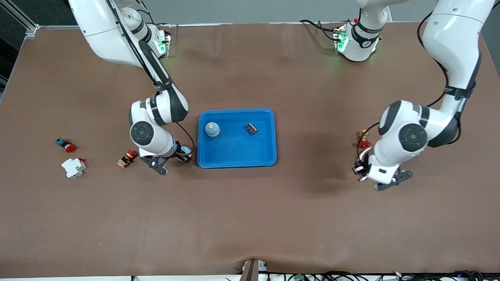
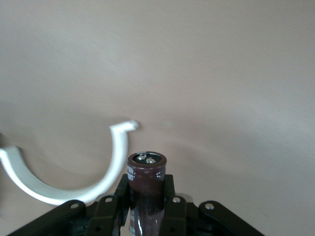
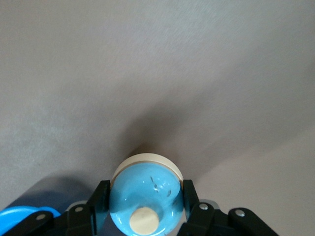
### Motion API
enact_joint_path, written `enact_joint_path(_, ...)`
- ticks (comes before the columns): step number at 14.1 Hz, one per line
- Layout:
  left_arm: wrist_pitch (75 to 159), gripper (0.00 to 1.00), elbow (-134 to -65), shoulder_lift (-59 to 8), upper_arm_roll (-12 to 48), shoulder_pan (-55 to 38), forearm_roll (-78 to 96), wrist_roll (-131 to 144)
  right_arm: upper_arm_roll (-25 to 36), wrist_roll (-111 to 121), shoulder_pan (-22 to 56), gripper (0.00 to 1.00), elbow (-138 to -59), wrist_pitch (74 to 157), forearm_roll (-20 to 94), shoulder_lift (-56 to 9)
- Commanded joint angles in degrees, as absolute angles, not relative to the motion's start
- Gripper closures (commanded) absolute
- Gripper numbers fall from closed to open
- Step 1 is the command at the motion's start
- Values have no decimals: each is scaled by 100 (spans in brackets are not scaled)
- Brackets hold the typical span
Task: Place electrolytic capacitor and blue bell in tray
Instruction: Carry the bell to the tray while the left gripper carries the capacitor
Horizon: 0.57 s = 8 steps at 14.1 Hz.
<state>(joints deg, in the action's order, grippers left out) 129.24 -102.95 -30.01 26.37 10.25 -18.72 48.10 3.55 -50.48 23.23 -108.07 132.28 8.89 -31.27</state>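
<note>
My right gripper (image 1: 183,153) is shut on a blue bell (image 3: 146,201) with a cream knob and rim, held low over the table beside the bright blue tray (image 1: 237,158), at the right arm's end of it. A tray corner shows in the right wrist view (image 3: 19,216). My left gripper (image 1: 360,170) is shut on a dark brown electrolytic capacitor (image 2: 146,169), held raised over the table toward the left arm's end, well apart from the tray. Inside the tray lie another blue round part with a tan top (image 1: 212,129) and a small dark part (image 1: 252,128).
A red push button (image 1: 66,145), a white breaker (image 1: 73,168) and an orange-red part (image 1: 127,158) lie toward the right arm's end. A red-and-brass valve (image 1: 364,140) lies beside the left gripper. A white curved piece (image 2: 59,189) lies by the capacitor.
</note>
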Motion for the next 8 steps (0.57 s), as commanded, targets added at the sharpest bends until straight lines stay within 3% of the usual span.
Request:
enact_joint_path(1, 12806, 100, -10064, -3049, 2637, 451, -1784, 5508, 290, -4931, 2136, 100, -10346, 12614, 984, -3146)
enact_joint_path(8, 12806, 100, -9335, -3708, 2628, -763, -1845, 7336, 281, -5632, 2407, 100, -10178, 12463, 1934, -3164)
